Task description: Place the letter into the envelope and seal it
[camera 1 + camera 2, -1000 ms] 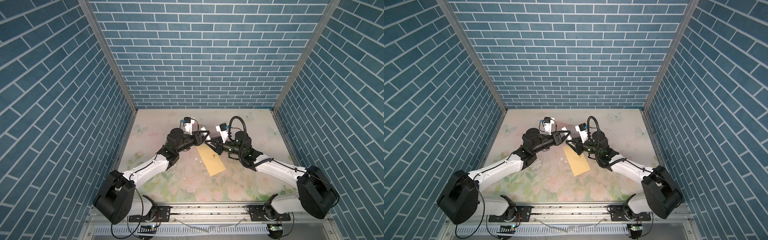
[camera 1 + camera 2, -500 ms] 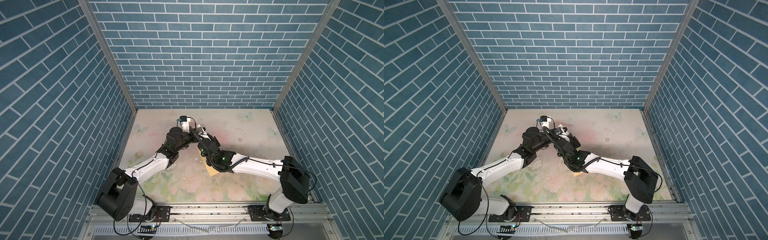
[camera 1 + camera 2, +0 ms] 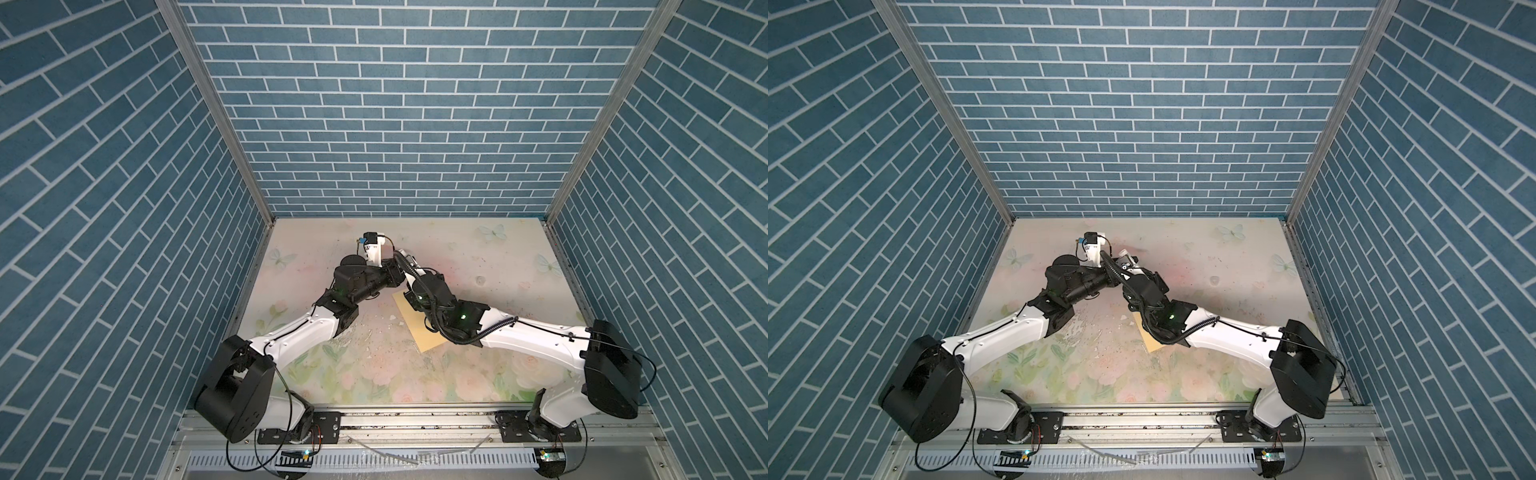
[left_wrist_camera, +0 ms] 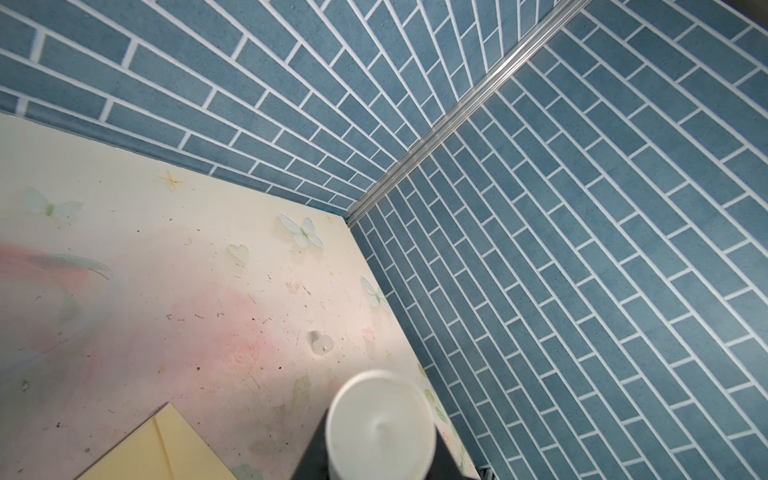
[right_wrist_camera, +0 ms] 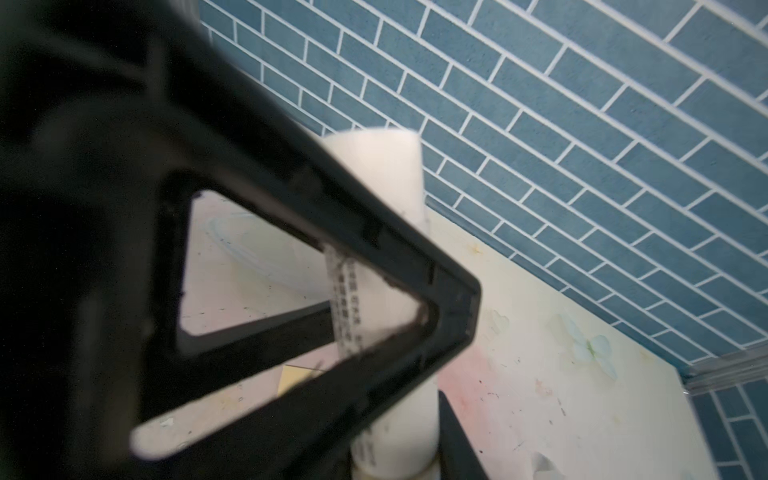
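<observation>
The pale-yellow envelope [image 3: 415,328] lies on the table, largely covered by my right arm in both top views [image 3: 1148,340]. A corner of it shows in the left wrist view [image 4: 166,453], and a small yellow corner of the envelope [image 5: 291,376] shows in the right wrist view. The letter is out of view. My left gripper [image 3: 394,272] and right gripper [image 3: 402,259] meet beyond the envelope's far end. Both are shut on one white tube with a printed label [image 5: 386,174]. Its round white end [image 4: 380,415] fills the left jaws. The left gripper's triangular finger [image 5: 436,291] crosses the right wrist view.
The floral table mat [image 3: 374,374] is scratched and peeled near the envelope [image 3: 353,336]. A small clear bump [image 4: 322,343] sits on the mat toward the right wall. Blue brick walls close in three sides, and a metal rail [image 3: 415,419] runs along the front.
A second ago the grippers were already together on the white tube at the envelope's far end. The right arm has swung left over the envelope, and the grippers still meet on the white tube.
</observation>
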Action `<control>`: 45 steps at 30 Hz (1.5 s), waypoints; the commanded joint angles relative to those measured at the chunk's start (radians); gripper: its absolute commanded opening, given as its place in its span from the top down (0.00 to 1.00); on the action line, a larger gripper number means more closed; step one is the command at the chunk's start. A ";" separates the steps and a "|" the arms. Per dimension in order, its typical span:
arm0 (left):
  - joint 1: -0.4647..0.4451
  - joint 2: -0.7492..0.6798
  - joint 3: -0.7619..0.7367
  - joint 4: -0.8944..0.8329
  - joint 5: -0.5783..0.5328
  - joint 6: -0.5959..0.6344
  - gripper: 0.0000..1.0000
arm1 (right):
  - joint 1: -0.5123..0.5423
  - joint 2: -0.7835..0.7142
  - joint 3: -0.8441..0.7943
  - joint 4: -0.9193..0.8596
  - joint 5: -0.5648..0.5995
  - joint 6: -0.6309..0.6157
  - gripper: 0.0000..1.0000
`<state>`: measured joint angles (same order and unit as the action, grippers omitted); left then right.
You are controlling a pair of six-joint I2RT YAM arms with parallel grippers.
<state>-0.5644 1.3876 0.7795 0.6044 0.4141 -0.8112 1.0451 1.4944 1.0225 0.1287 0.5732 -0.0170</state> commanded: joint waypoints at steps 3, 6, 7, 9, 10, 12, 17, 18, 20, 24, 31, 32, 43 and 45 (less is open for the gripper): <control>-0.012 -0.032 0.009 0.063 0.085 0.011 0.58 | -0.102 -0.113 -0.108 0.135 -0.323 0.214 1.00; -0.012 -0.035 0.006 0.089 0.100 0.019 0.42 | -0.152 -0.167 -0.175 0.211 -0.431 0.280 1.00; -0.012 -0.036 0.006 0.097 0.106 0.024 0.38 | -0.165 -0.184 -0.196 0.237 -0.462 0.295 1.00; -0.013 -0.036 0.004 0.111 0.115 0.030 0.33 | -0.188 -0.209 -0.227 0.274 -0.515 0.319 1.00; -0.012 -0.035 0.002 0.123 0.120 0.034 0.30 | -0.199 -0.220 -0.240 0.291 -0.544 0.331 1.00; -0.012 -0.036 -0.004 0.146 0.125 0.036 0.27 | -0.218 -0.235 -0.260 0.320 -0.602 0.352 1.00; -0.012 -0.031 -0.023 0.226 0.161 0.042 0.23 | -0.265 -0.249 -0.305 0.425 -0.768 0.432 1.00; -0.012 -0.031 -0.026 0.243 0.169 0.040 0.23 | -0.276 -0.249 -0.312 0.453 -0.798 0.452 1.00; -0.012 -0.031 -0.034 0.266 0.182 0.040 0.23 | -0.292 -0.244 -0.323 0.493 -0.850 0.484 1.00; -0.012 -0.030 -0.038 0.274 0.200 0.043 0.23 | -0.311 -0.228 -0.329 0.550 -0.919 0.531 1.00; -0.012 -0.018 -0.037 0.269 0.204 0.048 0.25 | -0.322 -0.195 -0.317 0.603 -1.015 0.583 1.00; -0.012 -0.016 -0.036 0.272 0.206 0.047 0.25 | -0.322 -0.188 -0.311 0.602 -1.031 0.587 1.00; -0.012 -0.003 -0.038 0.277 0.206 0.042 0.57 | -0.326 -0.148 -0.277 0.603 -1.109 0.619 1.00; -0.012 -0.002 -0.039 0.273 0.204 0.042 0.59 | -0.326 -0.148 -0.276 0.606 -1.112 0.623 1.00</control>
<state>-0.5739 1.3758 0.7509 0.8501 0.6056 -0.7765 0.7250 1.3411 0.7078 0.6853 -0.5068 0.5735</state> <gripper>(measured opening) 0.415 0.262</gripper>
